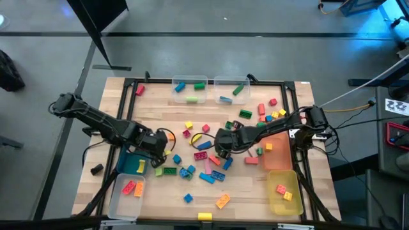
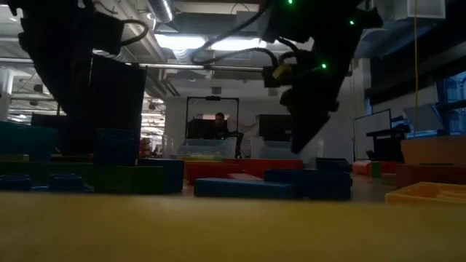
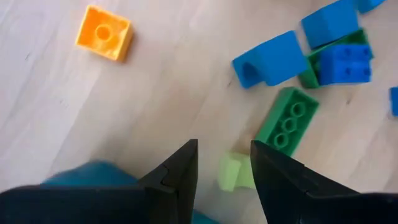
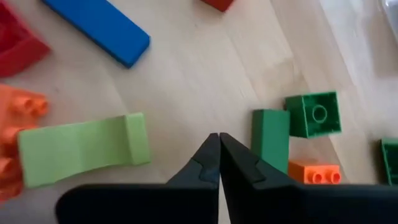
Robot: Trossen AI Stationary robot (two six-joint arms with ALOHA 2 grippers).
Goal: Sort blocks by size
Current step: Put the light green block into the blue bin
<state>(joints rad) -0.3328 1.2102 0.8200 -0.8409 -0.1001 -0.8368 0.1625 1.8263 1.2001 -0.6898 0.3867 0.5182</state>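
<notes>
High view: the blocks (image 1: 211, 167) lie scattered over the middle of the wooden table (image 1: 243, 191). The right gripper (image 1: 220, 148) sits low among them near the centre, its fingers pressed together on nothing, with a light green block (image 4: 81, 149) and a dark green one (image 4: 270, 138) just beside its tips. The left gripper (image 1: 160, 155) hangs over the left part of the pile, fingers partly apart above a pale green block (image 3: 231, 172), with nothing between them. Two clear bins (image 1: 190, 83) at the far edge hold blue and green blocks; a blue bin (image 1: 131, 167), an orange bin (image 1: 281, 156) and a yellow bin (image 1: 287, 204) stand along the sides
</notes>
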